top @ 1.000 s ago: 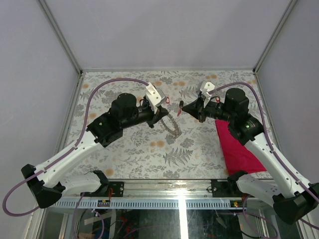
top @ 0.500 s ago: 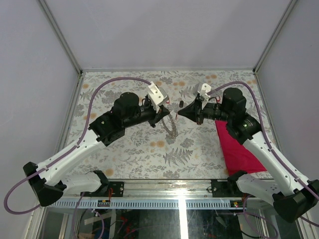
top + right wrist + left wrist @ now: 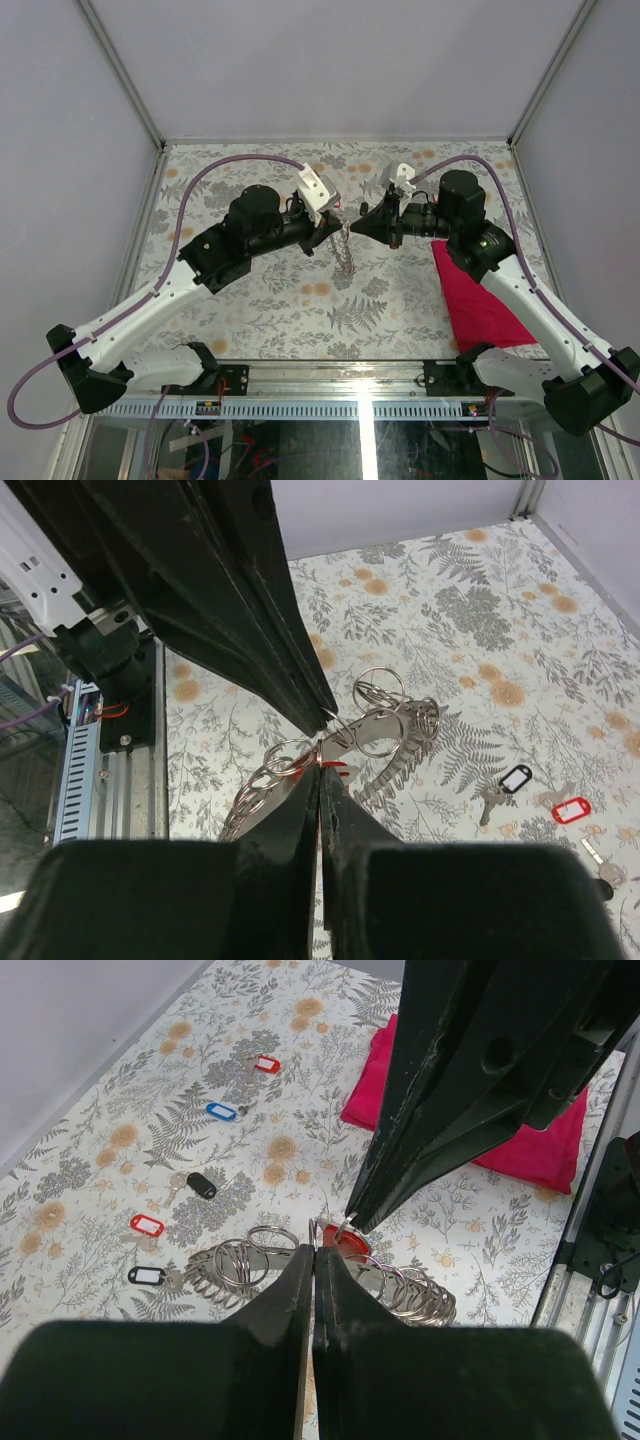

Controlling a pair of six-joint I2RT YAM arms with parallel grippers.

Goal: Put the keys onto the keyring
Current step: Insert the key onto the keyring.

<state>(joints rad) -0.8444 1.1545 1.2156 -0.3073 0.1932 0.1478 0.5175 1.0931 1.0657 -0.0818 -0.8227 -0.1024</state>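
Noted left gripper (image 3: 313,1258) with fingers pressed flat together, clamped on one loop of the keyring (image 3: 235,1262); noted right gripper (image 3: 320,760) likewise closed tight, pinching what looks like the small ring of the held red tag (image 3: 340,1244); found both tips nose to nose at that same loop; placed keyring well to the left of the red cloth (image 3: 482,298) in the overhead view, coils drooping to either side of the pinch; cannot tell whether the drooping ends rest on the flowered table (image 3: 290,300) or hang clear of it; counted five loose tags lying flat on the table, not all farther from the red cloth than the keyring: far red tag (image 3: 267,1064), blue tag (image 3: 221,1112), black tag (image 3: 201,1186), near red tag (image 3: 147,1225), white-faced tag (image 3: 147,1276); logged far red tag as nearest the red cloth, white-faced tag as farthest from it; spotted bare metal keys beside several tags, too small to describe; found red cloth rumpled, touching none of the tags, partly hidden under the right arm in the overhead view.
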